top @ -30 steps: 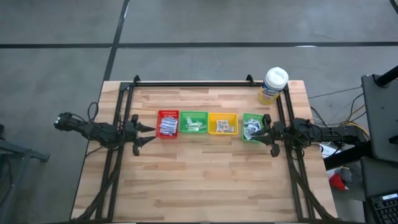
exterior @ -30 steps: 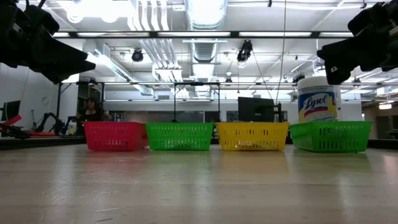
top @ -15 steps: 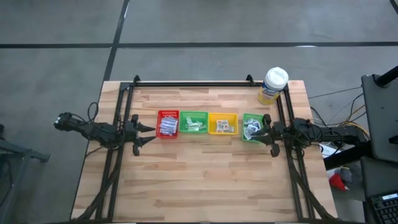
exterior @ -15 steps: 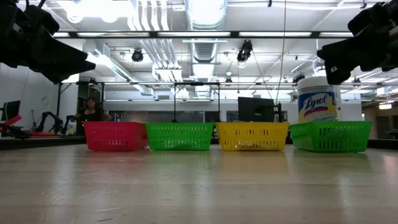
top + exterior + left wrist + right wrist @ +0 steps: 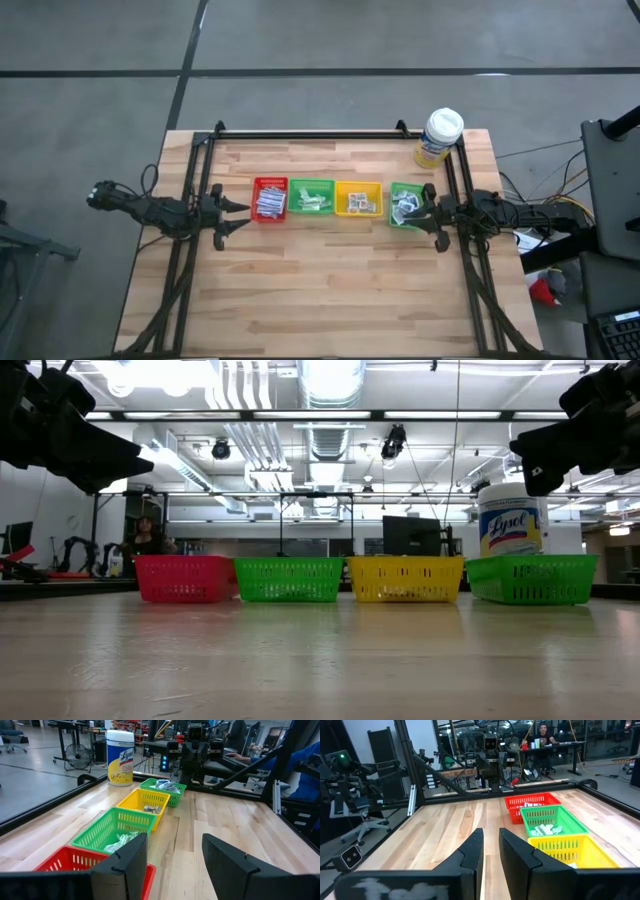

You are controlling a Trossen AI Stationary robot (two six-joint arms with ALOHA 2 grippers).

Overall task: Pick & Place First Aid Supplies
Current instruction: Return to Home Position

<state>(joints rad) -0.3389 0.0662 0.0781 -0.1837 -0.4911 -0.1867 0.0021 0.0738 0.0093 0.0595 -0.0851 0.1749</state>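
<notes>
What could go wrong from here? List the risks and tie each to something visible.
1. The left gripper hangs open right beside the red plastic mesh tray; a careless swing might nudge it out of the row.
2. The right gripper sits close to the right-end green plastic tray, where paper packets lie heaped; a knock could spill them.
3. The white-lidded, yellow-labelled tub stands near the table's back right corner; a bump might topple it.

Near half of the surface (image 5: 320, 300) wide open; row of trays (image 5: 405, 580) bars the middle, tub (image 5: 440, 137) far right corner.
</notes>
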